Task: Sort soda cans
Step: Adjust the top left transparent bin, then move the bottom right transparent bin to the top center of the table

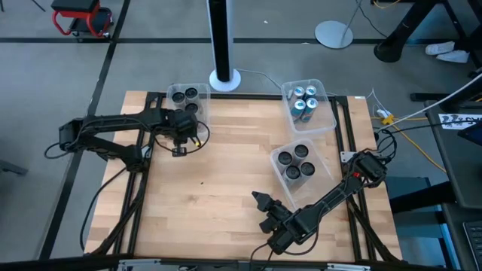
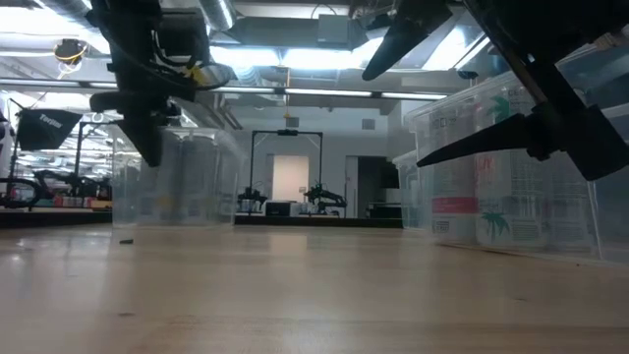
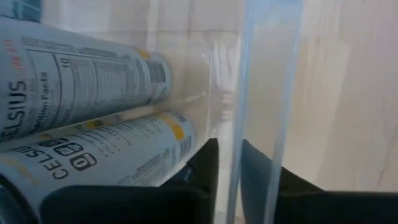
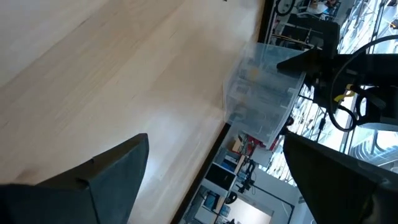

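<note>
Silver-grey soda cans (image 3: 81, 124) stand in a clear bin (image 1: 187, 98) at the table's far left. My left gripper (image 3: 230, 180) stands at that bin's near side, pointing steeply down, shut on its wall. A second bin (image 1: 309, 105) at the far right holds blue-and-silver soda cans (image 1: 304, 104). A third bin (image 1: 300, 162) holds pale soda cans (image 1: 297, 161) with dark ends. My right gripper (image 1: 263, 211) hangs open near the table's front edge, nothing between its fingers. My left gripper pinches the clear bin's near wall (image 3: 235, 112) between its two fingers, one finger (image 3: 202, 168) inside the bin beside the cans and the other outside. The fingers come from above, pointing steeply down. In the low view the bin (image 2: 187, 182) stands on the table.
Bare wooden tabletop (image 1: 218, 181) lies between the two arms. A black post on a white foot (image 1: 224, 75) stands just beyond the table's far edge. Dark frame rails (image 1: 143, 188) run along the table's left and right sides.
</note>
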